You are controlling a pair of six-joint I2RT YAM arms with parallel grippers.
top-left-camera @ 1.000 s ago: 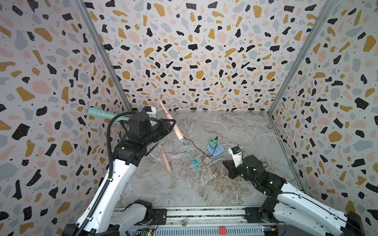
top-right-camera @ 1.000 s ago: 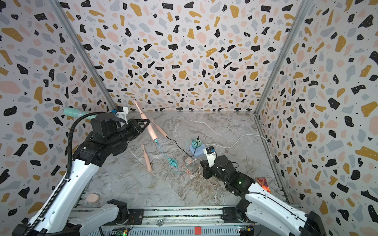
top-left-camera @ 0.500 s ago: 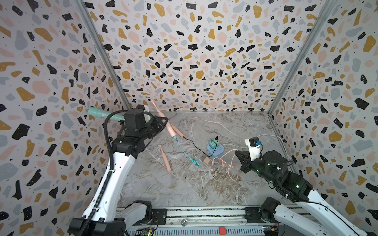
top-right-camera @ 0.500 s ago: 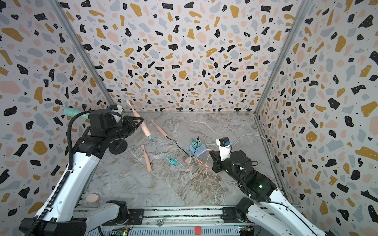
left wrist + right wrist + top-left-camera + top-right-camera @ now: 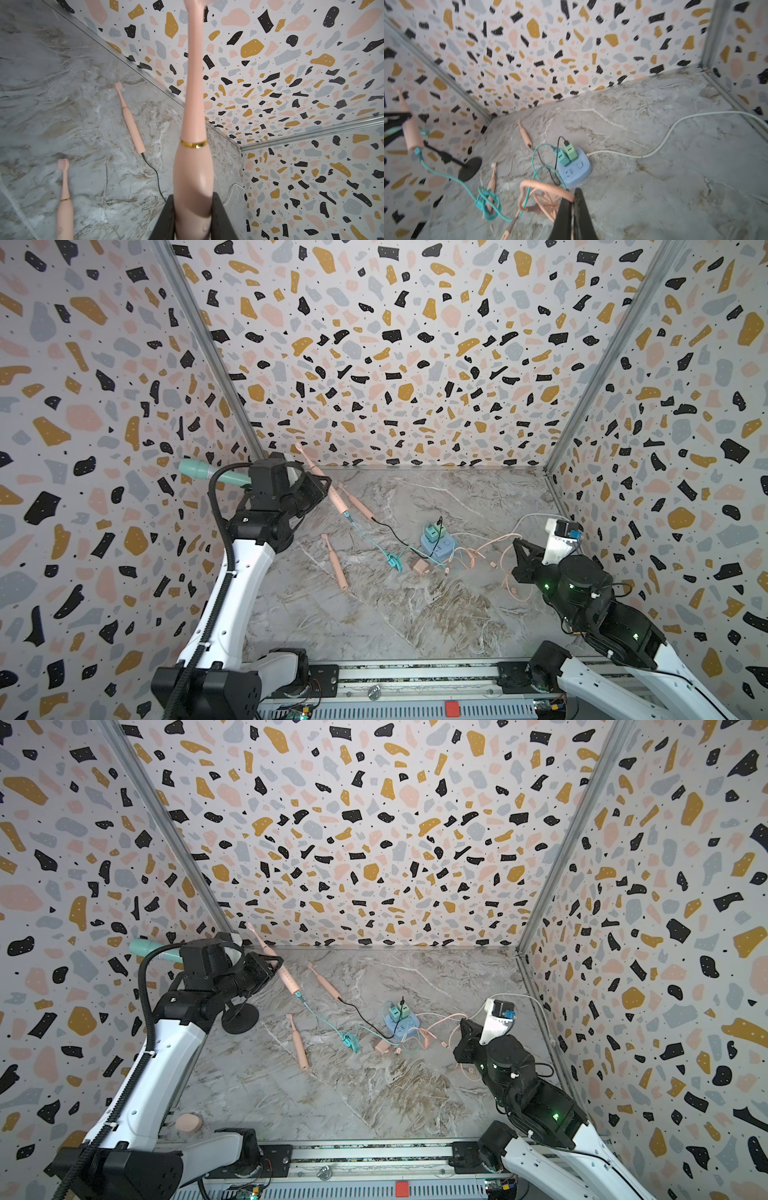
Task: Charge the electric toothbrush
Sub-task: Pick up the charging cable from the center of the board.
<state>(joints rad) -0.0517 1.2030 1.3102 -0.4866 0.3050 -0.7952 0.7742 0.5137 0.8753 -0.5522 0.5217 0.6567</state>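
My left gripper (image 5: 319,486) (image 5: 193,220) is shut on a pink electric toothbrush (image 5: 328,487) (image 5: 193,166), held off the floor near the back left corner with its head up towards the wall. A teal cable (image 5: 374,545) (image 5: 446,176) is plugged into its lower end and runs to a green adapter on the blue power strip (image 5: 436,546) (image 5: 574,172). My right gripper (image 5: 517,545) (image 5: 572,200) is shut on a pink cable (image 5: 490,540) (image 5: 542,185), raised to the right of the strip.
Two more pink toothbrushes lie on the marble floor: one with a black cable (image 5: 359,504) (image 5: 132,124) and a loose one (image 5: 334,562) (image 5: 65,207). A pink adapter (image 5: 420,567) sits beside the strip. A black round-based stand (image 5: 240,1017) is at left. A white cord (image 5: 664,137) leads right.
My left arm has drawn back towards the left rear corner, carrying the toothbrush with the teal cable. My right arm has swung right and up, pulling the pink cable along.
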